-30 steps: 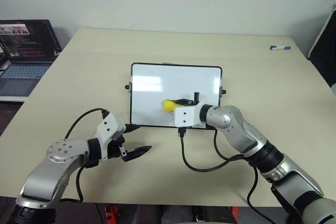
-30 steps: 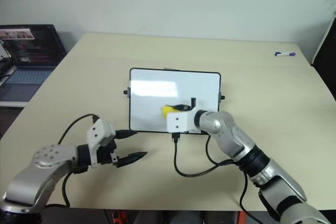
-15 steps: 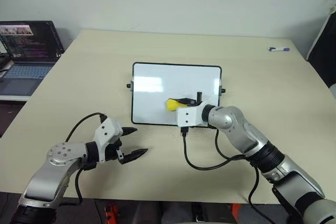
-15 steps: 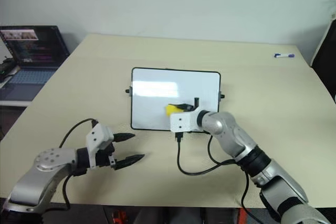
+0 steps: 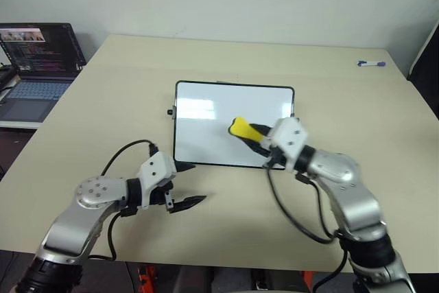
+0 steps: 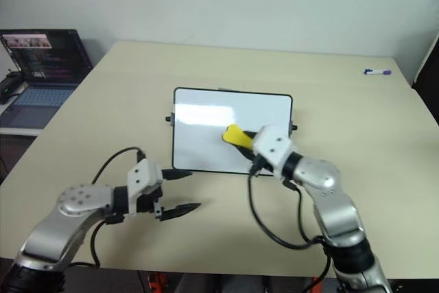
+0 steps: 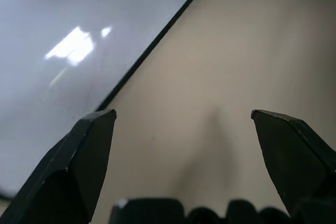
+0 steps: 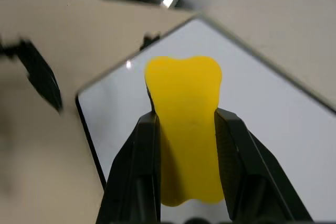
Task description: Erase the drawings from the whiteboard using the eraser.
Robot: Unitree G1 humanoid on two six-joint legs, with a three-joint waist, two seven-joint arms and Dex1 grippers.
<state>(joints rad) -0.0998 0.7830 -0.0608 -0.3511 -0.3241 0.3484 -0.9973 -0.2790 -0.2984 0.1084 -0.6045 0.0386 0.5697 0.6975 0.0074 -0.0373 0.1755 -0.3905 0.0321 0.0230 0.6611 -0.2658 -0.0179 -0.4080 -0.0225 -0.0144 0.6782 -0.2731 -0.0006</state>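
The whiteboard (image 5: pixel 206 128) lies flat at the table's middle, its face plain glossy white. The drawings are out of view. My right gripper (image 5: pixel 255 134) is shut on the yellow eraser (image 5: pixel 241 128), which hangs tilted over the board's right half, apparently lifted off the surface. In the right wrist view the eraser (image 8: pixel 184 124) sits between the two black fingers (image 8: pixel 139 171) with the board (image 8: pixel 273 129) beneath. My left gripper (image 5: pixel 190 184) stands open and empty just off the board's near left corner. The left wrist view has the board's black edge (image 7: pixel 152 51) ahead of that gripper (image 7: pixel 184 119).
An open laptop (image 5: pixel 34 60) stands at the table's far left. A white-and-blue marker pen (image 5: pixel 367 64) lies at the far right. A black cable (image 5: pixel 291 214) loops over the table from my right wrist. Bare tabletop surrounds the board.
My right gripper has risen, rolled and drawn back to the right with the eraser, which was low on the board. The left gripper has edged right towards the board's corner.
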